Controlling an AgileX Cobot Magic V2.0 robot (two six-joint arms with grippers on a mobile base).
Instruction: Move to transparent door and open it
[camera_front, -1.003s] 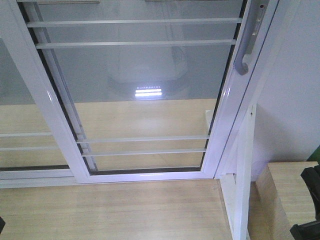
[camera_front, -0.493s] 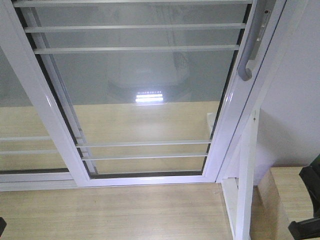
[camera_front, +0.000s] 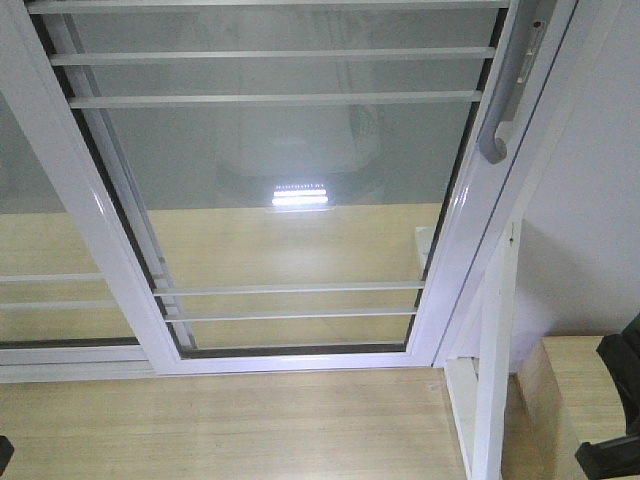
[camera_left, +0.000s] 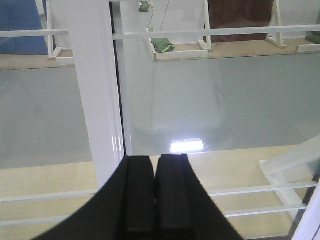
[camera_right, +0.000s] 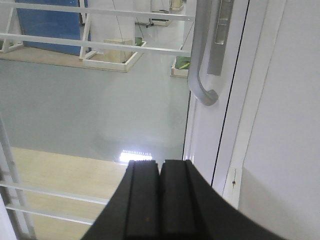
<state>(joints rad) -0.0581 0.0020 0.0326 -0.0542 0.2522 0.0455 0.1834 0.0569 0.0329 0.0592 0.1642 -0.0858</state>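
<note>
The transparent door (camera_front: 290, 170) fills the front view: clear glass with thin white bars in a white frame. Its curved silver-grey handle (camera_front: 500, 100) runs along the right edge, at the top. In the right wrist view the handle (camera_right: 199, 65) hangs above and slightly right of my right gripper (camera_right: 160, 167), which is shut and empty, well short of it. My left gripper (camera_left: 156, 162) is also shut with nothing in it, facing the door glass (camera_left: 215, 110) beside the white left stile (camera_left: 95, 100). The door stands closed against the right jamb.
A second glass panel with no handle (camera_front: 40, 250) lies to the left. A white wall (camera_front: 600, 220) and a white post (camera_front: 495, 350) stand at the right, with a pale wooden block (camera_front: 560, 390) below. Pale wooden floor (camera_front: 230, 420) reaches the door's bottom rail.
The whole view has shifted a little: the door and handle sit slightly lower and further right in the frame, as if the base crept forward. Both grippers stay shut.
</note>
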